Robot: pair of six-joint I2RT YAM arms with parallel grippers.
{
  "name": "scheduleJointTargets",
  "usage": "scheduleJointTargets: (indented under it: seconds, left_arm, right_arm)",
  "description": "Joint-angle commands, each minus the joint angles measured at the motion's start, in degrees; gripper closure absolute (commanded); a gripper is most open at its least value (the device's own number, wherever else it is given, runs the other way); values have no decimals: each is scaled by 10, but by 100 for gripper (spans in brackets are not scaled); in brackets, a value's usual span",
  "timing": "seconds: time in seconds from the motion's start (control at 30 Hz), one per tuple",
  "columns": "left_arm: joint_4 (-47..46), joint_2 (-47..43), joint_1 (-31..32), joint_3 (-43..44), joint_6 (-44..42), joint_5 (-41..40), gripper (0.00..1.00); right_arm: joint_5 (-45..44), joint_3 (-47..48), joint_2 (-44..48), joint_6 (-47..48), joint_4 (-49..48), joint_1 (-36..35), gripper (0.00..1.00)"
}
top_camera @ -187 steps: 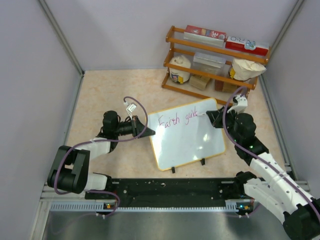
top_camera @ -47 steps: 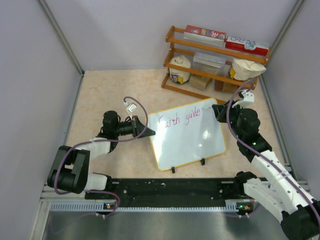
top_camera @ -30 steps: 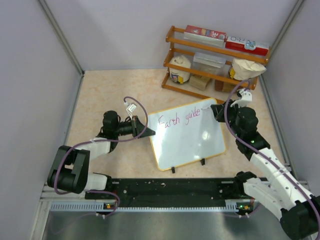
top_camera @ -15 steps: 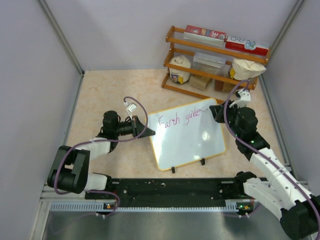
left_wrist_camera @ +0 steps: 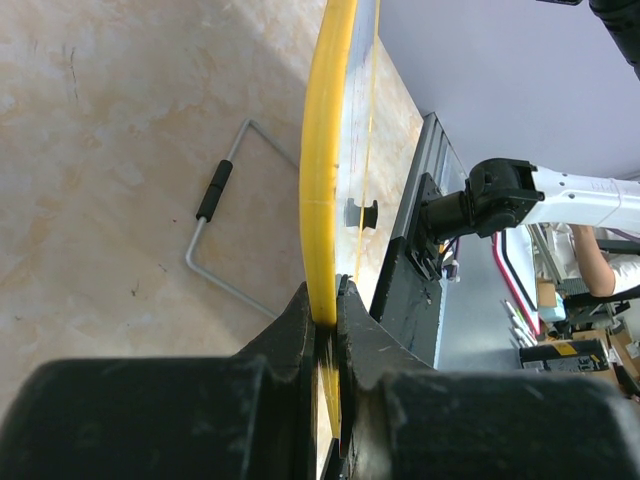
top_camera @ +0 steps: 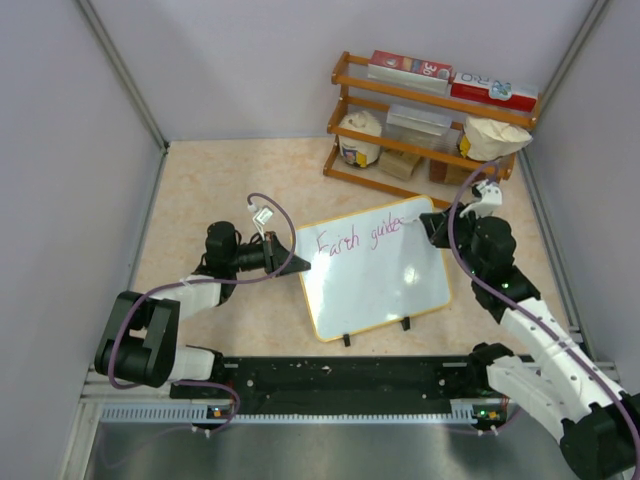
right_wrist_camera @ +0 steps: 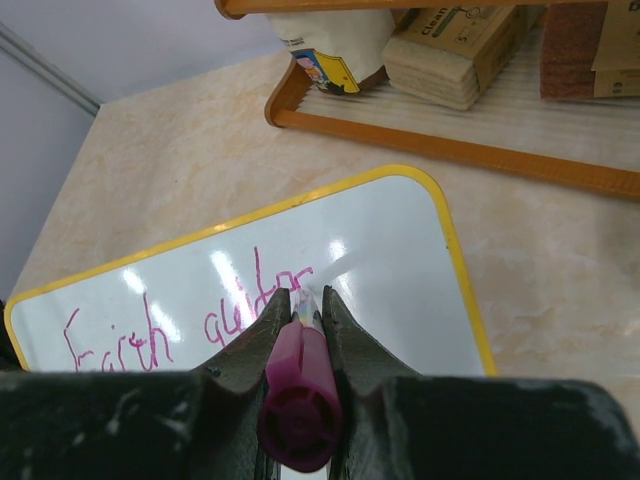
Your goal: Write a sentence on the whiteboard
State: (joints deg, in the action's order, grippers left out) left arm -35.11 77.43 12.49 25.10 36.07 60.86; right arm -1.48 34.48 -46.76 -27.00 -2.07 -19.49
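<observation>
2 tools are busy: our left tool pinches the left edge of the whiteboard, steadying it on the table; our right tool grips the pink marker, tip at the right end of the sentence, blank board lying below and leftward

I read the sentence, pink cursive "Faith guide", on the whiteboard. On the far rack, a box said "RIO" and a packet "Clean".
</observation>
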Motion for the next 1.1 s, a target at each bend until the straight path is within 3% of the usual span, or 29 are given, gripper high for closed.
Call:
scheduleJointTargets:
  seconds: [0.0, 1.07]
  left_arm:
    - [-5, 11, 10, 10, -53, -4, 100]
    - [-1, 11, 10, 10, -55, -4, 100]
  right_arm:
    - [-20, -8, 12, 12, 12, 14, 100]
    - [39, -28, 6, -16, -22, 18, 100]
